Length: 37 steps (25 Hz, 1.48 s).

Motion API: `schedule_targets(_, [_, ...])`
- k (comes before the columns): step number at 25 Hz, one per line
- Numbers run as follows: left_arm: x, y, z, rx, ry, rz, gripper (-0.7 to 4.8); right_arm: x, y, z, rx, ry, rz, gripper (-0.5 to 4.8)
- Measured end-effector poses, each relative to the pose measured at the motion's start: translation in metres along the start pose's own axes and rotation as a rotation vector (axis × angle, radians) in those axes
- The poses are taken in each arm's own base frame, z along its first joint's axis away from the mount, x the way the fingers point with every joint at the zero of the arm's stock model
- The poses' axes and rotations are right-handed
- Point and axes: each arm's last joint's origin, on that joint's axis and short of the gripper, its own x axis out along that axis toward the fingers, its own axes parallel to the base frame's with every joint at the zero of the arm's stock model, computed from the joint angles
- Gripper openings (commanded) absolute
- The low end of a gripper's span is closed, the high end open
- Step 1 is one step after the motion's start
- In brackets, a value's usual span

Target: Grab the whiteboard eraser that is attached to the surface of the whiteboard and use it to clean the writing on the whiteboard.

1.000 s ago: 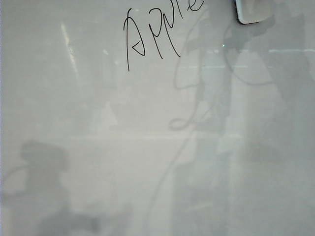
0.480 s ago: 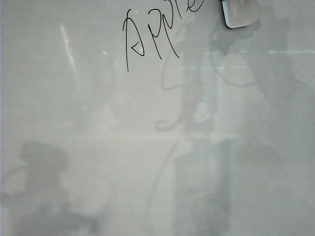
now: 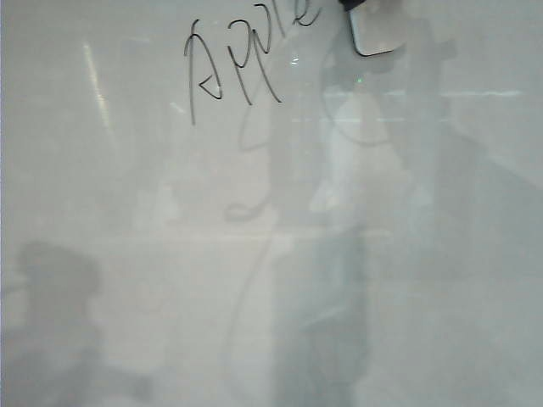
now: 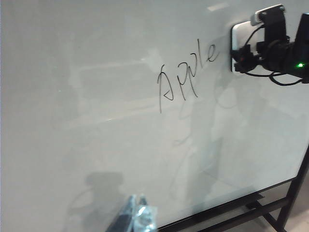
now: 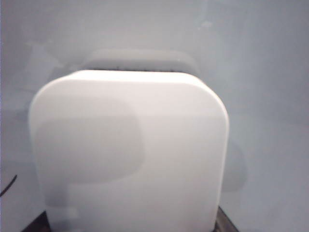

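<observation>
Since the earlier exterior frame, the one whiteboard eraser has slid left along the whiteboard, now near the final letter of the single word of writing. From the left wrist, the right gripper clamps the eraser just beside "Apple", while the left gripper is shut and empty, its fingers at the bottom of the view. Through the right wrist camera, the eraser fills the frame against the board, gripper fingers hugging its sides.

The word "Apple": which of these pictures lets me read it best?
The left wrist view: the whole writing sits mid-frame, unobstructed, left of the right gripper at the eraser. The exterior view cuts off the last letters of the writing at its top edge. The right wrist view shows the eraser and only a bit of one pen stroke.
</observation>
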Motion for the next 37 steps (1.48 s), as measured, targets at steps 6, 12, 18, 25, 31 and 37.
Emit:
schedule_targets(6, [0.000, 0.000, 0.000, 0.000, 0.000, 0.000, -0.05, 0.001, 0.018, 0.001, -0.008, -0.026, 0.064, 2.07])
schedule_targets(12, [0.000, 0.000, 0.000, 0.000, 0.000, 0.000, -0.05, -0.006, 0.026, 0.004, -0.063, -0.013, 0.102, 2.07])
schedule_targets(18, [0.000, 0.000, 0.000, 0.000, 0.000, 0.000, -0.05, -0.016, 0.035, 0.007, -0.075, 0.000, 0.133, 2.06])
schedule_targets(25, [0.000, 0.000, 0.000, 0.000, 0.000, 0.000, -0.05, -0.029, 0.054, 0.010, -0.083, -0.008, 0.208, 2.06])
schedule_targets(31, [0.000, 0.000, 0.000, 0.000, 0.000, 0.000, -0.05, -0.026, 0.050, 0.009, -0.096, -0.001, 0.180, 2.06])
schedule_targets(37, [0.000, 0.000, 0.000, 0.000, 0.000, 0.000, -0.05, -0.021, 0.044, 0.008, -0.132, -0.003, 0.160, 2.06])
